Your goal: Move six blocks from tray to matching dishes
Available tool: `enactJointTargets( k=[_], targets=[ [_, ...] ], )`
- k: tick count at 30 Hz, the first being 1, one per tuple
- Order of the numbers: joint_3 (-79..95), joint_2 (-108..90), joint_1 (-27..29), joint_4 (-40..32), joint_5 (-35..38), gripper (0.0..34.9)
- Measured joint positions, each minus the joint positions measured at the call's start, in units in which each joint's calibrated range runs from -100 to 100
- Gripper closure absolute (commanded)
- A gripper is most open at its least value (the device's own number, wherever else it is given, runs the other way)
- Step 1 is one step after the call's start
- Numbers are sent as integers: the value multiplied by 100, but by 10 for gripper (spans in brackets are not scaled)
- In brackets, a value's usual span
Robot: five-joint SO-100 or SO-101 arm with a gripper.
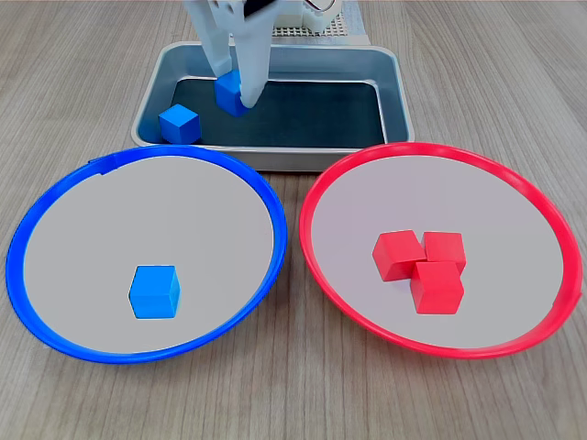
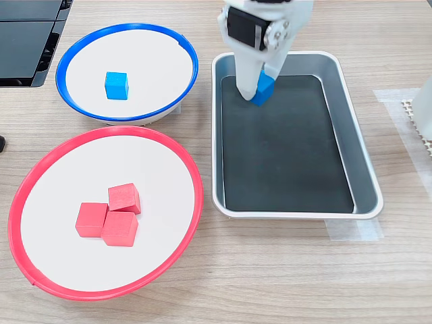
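Note:
My white gripper (image 1: 235, 95) (image 2: 258, 93) reaches down into the grey tray (image 1: 396, 101) (image 2: 344, 128) and is shut on a blue block (image 1: 227, 93) (image 2: 266, 87) at the dark floor. A second blue block (image 1: 179, 123) lies in the tray's corner at the first exterior view's near left; the arm hides it in the second exterior view. The blue-rimmed dish (image 1: 55, 220) (image 2: 74, 61) holds one blue block (image 1: 154, 291) (image 2: 116, 85). Three red blocks (image 1: 419, 262) (image 2: 111, 214) lie clustered in the red-rimmed dish (image 1: 532, 202) (image 2: 40, 175).
Both dishes sit side by side on the wooden table, close against the tray's long wall. A dark flat object (image 2: 27, 40) lies at the second exterior view's top left, and a white perforated part (image 2: 422, 115) stands at the second exterior view's right edge.

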Motion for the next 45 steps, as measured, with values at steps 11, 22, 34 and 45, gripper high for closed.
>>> enactJointTargets(
  k=[11,22,34,45],
  targets=[
    [-4592,2600,-97,139,-2129,182],
    [-3584,2285,195,-98,-1460,346],
    [1125,-1091,1150,-416,-1319,101],
    [1180,-435,1133,-677,-2867,124]
  ],
)
